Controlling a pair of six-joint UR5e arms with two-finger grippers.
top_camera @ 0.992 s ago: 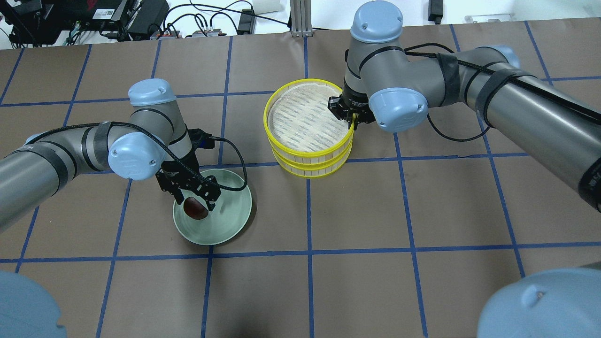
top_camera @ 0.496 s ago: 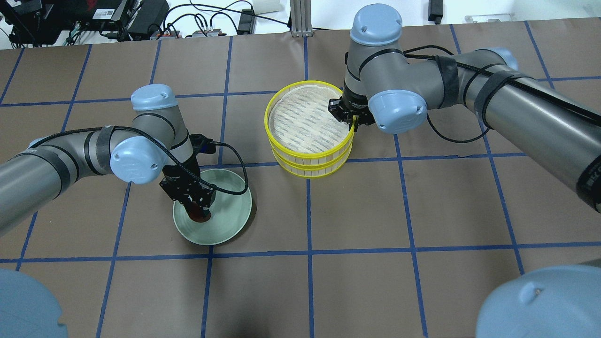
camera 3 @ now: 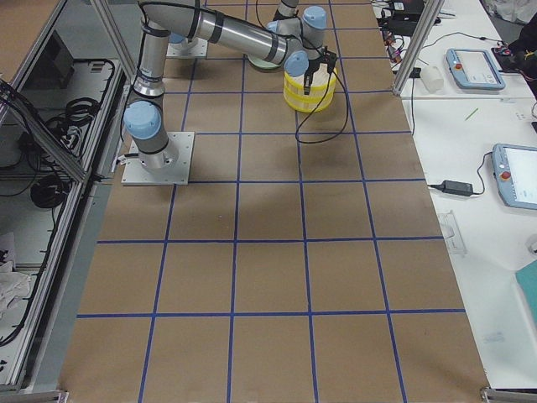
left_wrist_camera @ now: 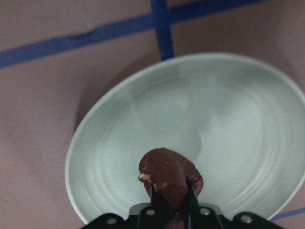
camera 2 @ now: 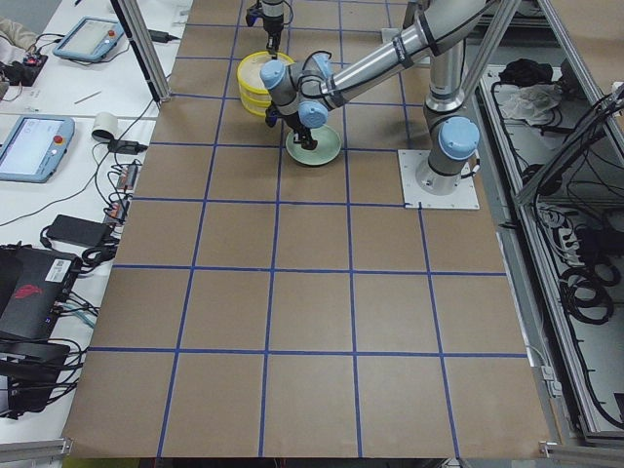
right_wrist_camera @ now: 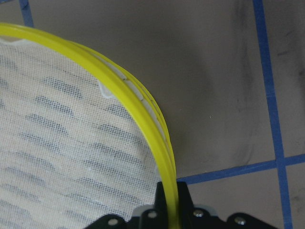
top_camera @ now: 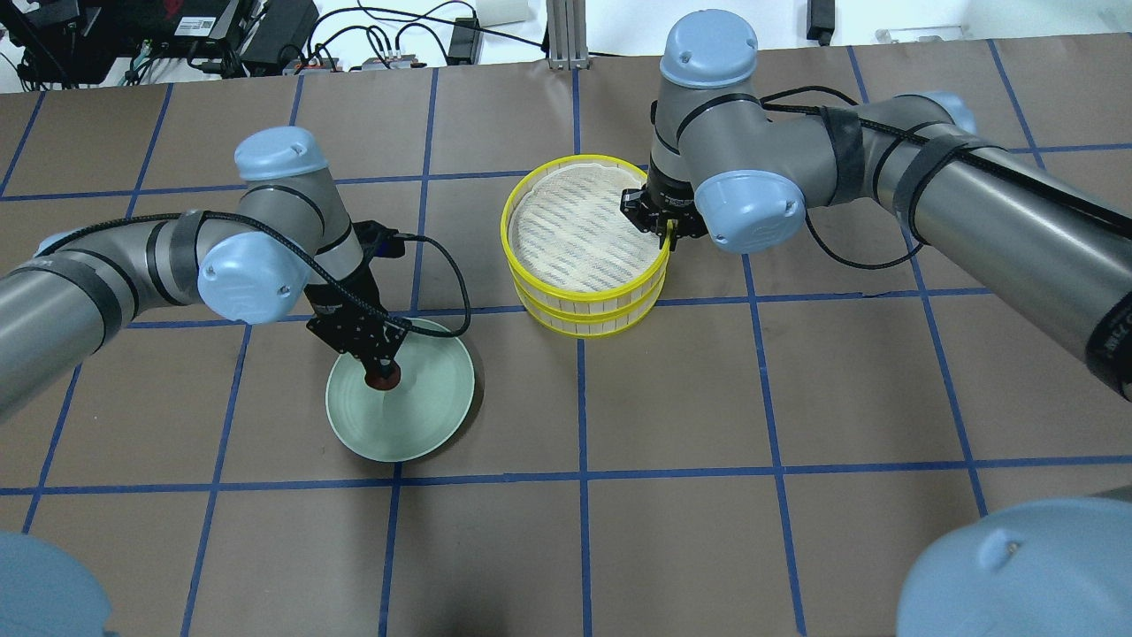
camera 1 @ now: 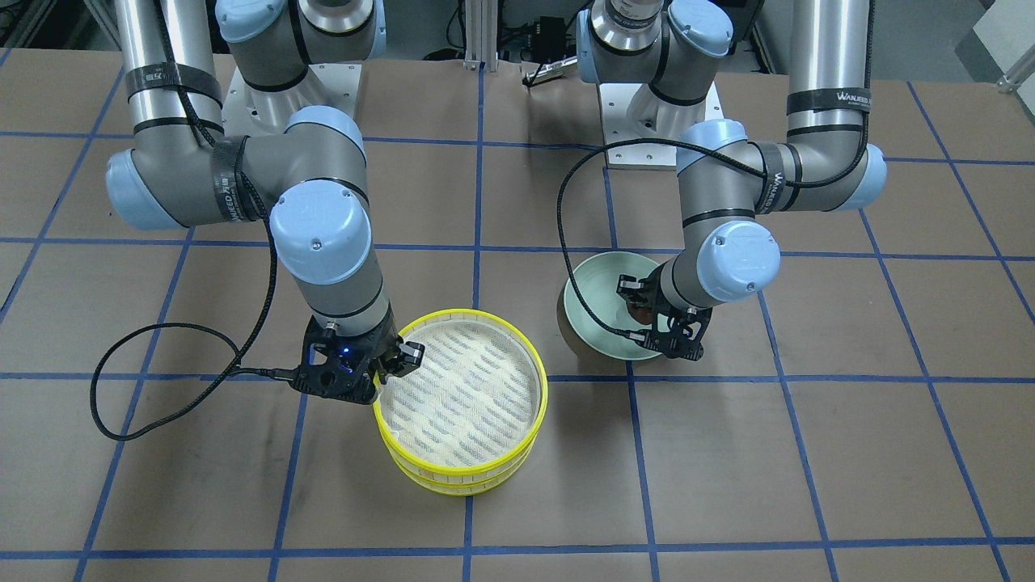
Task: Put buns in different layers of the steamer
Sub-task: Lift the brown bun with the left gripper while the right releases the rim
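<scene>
The dark reddish-brown bun [top_camera: 384, 379] is pinched in my left gripper [top_camera: 382, 375], which is shut on it above the pale green plate [top_camera: 424, 416]. The left wrist view shows the bun [left_wrist_camera: 169, 172] between the fingertips over the plate [left_wrist_camera: 228, 114]. The steamer's two yellow-rimmed trays are stacked. My right gripper [top_camera: 665, 234] is shut on the right rim of the top tray [top_camera: 584, 288], also seen in the right wrist view [right_wrist_camera: 143, 105]. The lower tray [top_camera: 591, 327] sits beneath. The cream-white bun is not in view.
The table is brown paper with blue tape grid lines. The plate [camera 1: 594, 291] holds nothing else. A black cable [camera 1: 162, 347] loops in the air beside the right arm. Boxes and cables lie past the far edge [top_camera: 177, 35].
My left gripper closed on the brown bun and lifted it off the plate. My right gripper, holding the top tray's rim, shifted slightly toward the robot.
</scene>
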